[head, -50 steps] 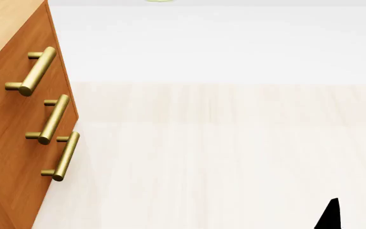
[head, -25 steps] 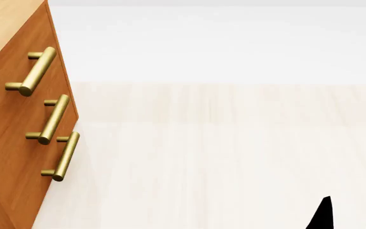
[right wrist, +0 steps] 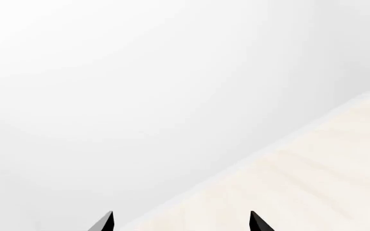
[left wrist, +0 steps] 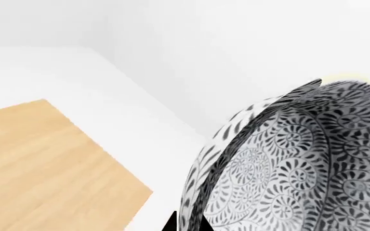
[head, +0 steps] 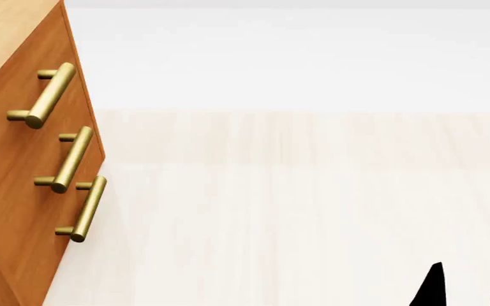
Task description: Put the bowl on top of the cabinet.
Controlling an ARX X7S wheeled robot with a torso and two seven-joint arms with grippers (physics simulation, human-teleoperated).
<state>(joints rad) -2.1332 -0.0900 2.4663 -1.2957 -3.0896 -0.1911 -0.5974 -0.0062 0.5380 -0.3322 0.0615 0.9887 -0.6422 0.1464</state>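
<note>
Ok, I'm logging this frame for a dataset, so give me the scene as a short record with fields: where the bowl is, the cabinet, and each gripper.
bowl: patterned bowl fills the left wrist view, tilted, close to the camera; not seen in the head view
cabinet: orange-brown front with three brass handles at the head view's left; its light wood top shows beyond the bowl in the left wrist view
bowl on cabinet: not yet
left gripper: only a dark tip shows by the bowl; grip cannot be told
right gripper: open, empty, over pale floor
</note>
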